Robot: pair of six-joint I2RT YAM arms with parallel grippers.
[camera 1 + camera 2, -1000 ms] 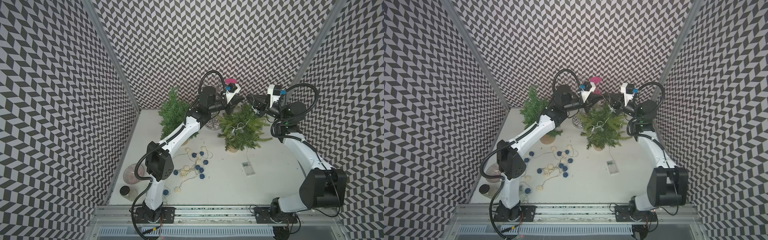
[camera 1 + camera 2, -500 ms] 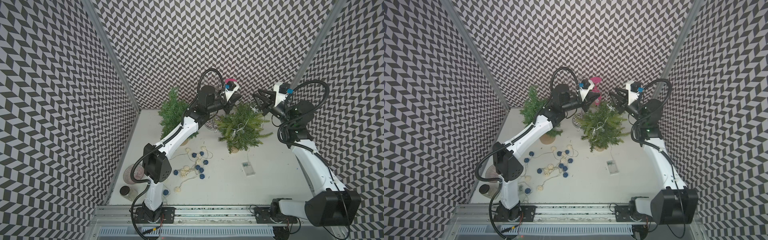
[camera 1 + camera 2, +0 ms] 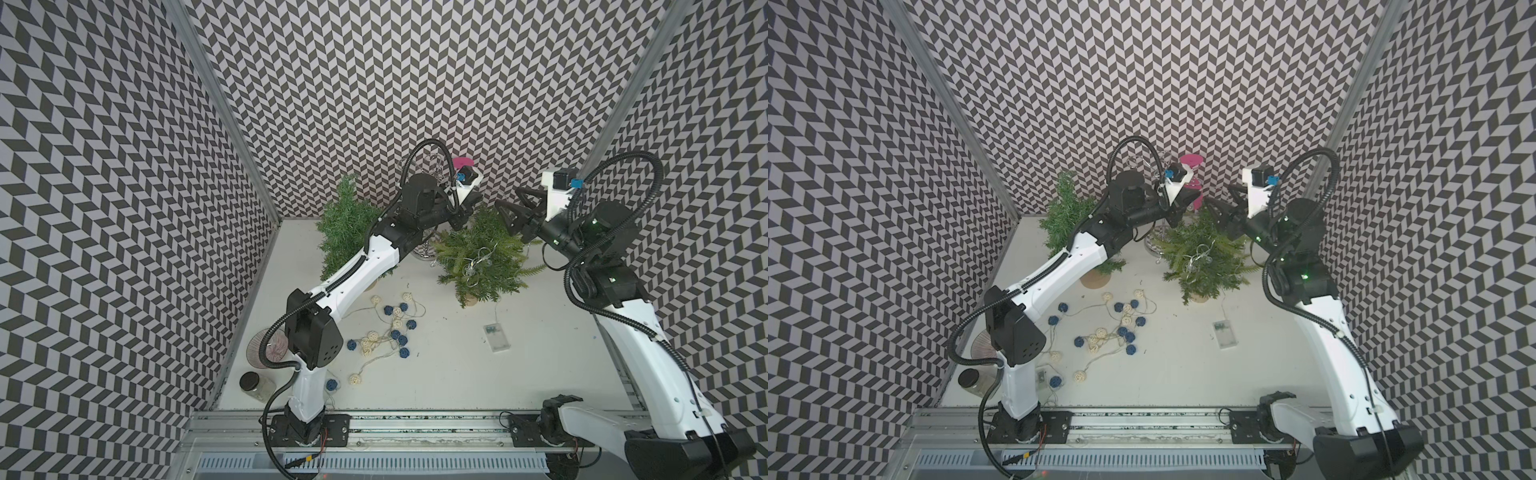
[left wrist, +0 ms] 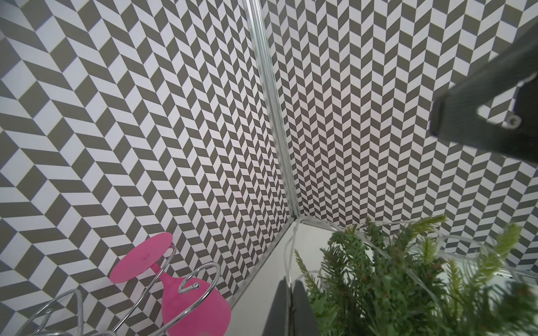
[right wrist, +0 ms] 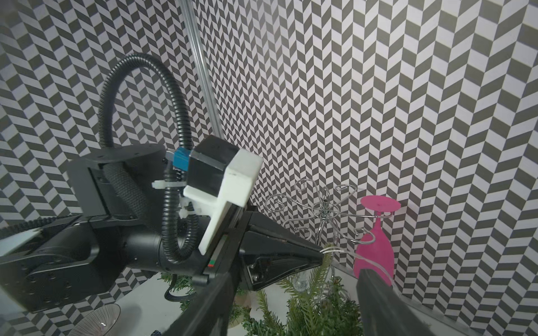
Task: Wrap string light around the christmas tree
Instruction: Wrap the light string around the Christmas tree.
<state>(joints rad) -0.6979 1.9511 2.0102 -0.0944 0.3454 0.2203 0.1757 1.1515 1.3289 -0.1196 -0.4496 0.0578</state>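
Clear-wired string light (image 3: 478, 257), pinched tight in the left pincer (image 4: 291, 286) at the crown of the christmas tree (image 3: 494, 278), likely keeping tension for the wrap. Right pincer (image 3: 506, 196) hangs wide, empty. Loops drape the top branches; the battery box (image 3: 496, 337) lies on the worktop (image 3: 436, 374). Lidded jar (image 3: 257, 385): contents unclear.

Green tree (image 3: 488, 276); pink glass (image 4: 193, 302); blue, cream balls (image 3: 388, 310); grey-white chevron walls (image 3: 124, 166).
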